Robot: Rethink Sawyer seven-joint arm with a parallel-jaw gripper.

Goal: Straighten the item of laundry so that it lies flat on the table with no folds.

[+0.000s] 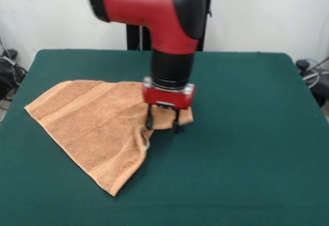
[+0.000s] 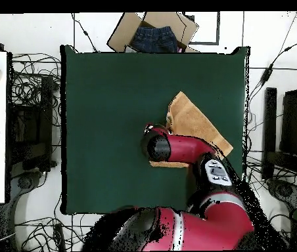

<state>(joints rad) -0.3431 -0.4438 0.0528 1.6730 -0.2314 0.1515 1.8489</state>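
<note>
My hand sits spread, unclenched, over the orange-tan terry towel's folded corner on the dark green worktop.

Front camera close, low across the table facing the arm; overhead camera high, straight down, wider; both share the tabletop.

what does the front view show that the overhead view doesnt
Only the front view shows the gripper, its two dark fingers apart, down at the towel's folded edge, and a woven band stripe across the towel. Only the overhead view shows the whole green table, a cardboard box holding dark cloth beyond its top edge, and cables on the floor; there the arm hides the gripper. Both show the towel lying as an unflattened wedge.
</note>
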